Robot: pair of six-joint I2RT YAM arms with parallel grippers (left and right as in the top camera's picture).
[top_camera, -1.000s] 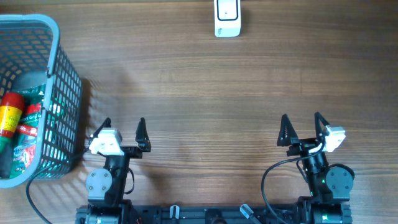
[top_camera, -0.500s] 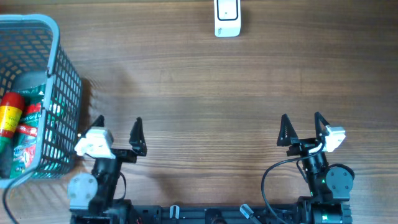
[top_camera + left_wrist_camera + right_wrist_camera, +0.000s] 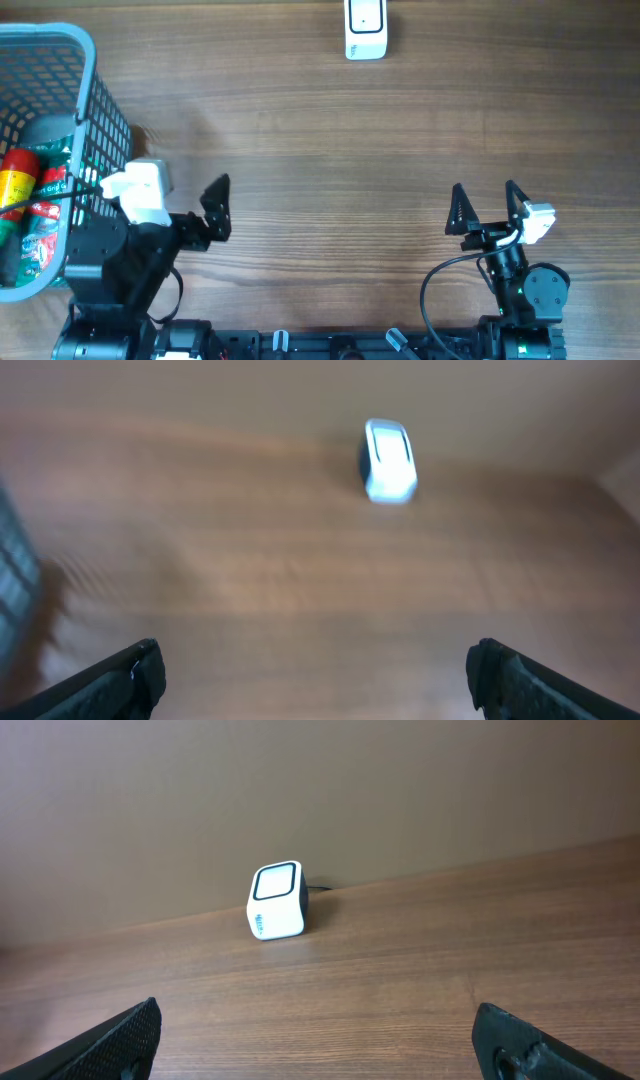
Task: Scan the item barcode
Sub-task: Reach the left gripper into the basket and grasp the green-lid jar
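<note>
I've swung the left gripper (image 3: 312, 668) toward the basket (image 3: 95, 62), jaws apart, empty. Right gripper (image 3: 485, 196) also spread; nothing grabbed yet

I can read nothing for certain. The white scanner (image 3: 277, 901) ahead of my right fingers bears a small mark low on its front, too tiny to make out. The red and green packets (image 3: 45, 195) in the basket (image 3: 92, 70) carry white lettering, but from overhead it is illegible.
</note>
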